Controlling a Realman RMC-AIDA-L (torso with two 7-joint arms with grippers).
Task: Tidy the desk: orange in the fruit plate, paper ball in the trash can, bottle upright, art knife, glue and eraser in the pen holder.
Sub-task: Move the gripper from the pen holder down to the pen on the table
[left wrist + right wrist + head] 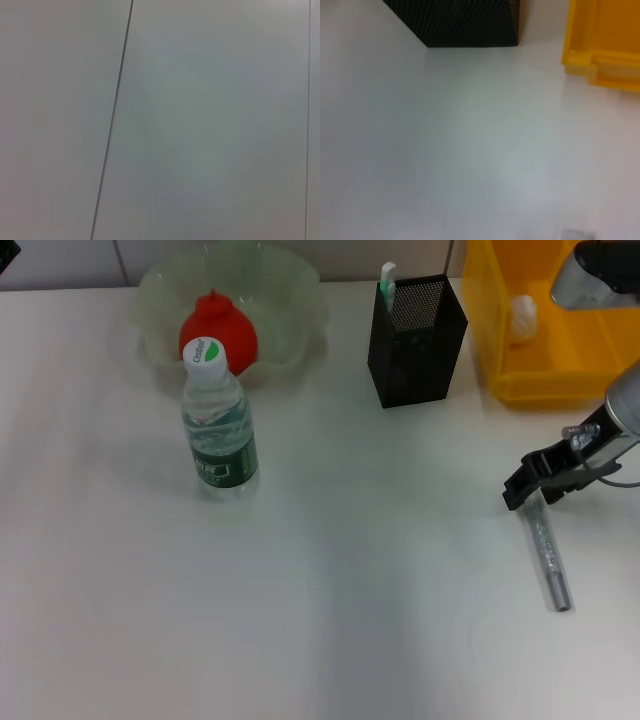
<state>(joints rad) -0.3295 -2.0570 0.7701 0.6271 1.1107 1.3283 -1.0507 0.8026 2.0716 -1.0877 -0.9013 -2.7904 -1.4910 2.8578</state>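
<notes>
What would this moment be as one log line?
orange in fruit plate | bottle upright | paper ball in trash can | right hand over art knife

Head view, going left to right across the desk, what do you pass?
Bottle with the orange in the fruit plate behind it → pen holder → right gripper over a grey stick; trash can at the back.

desk: smooth, matt white surface
fruit plate: translucent pale-green plastic, slightly glossy
orange: red-orange skin, bumpy
bottle: clear glossy plastic, dark green label, smooth white cap
pen holder: black metal mesh, matt
trash can: bright yellow plastic, smooth and shiny
paper ball: crumpled white paper
art knife: grey metallic-looking body
</notes>
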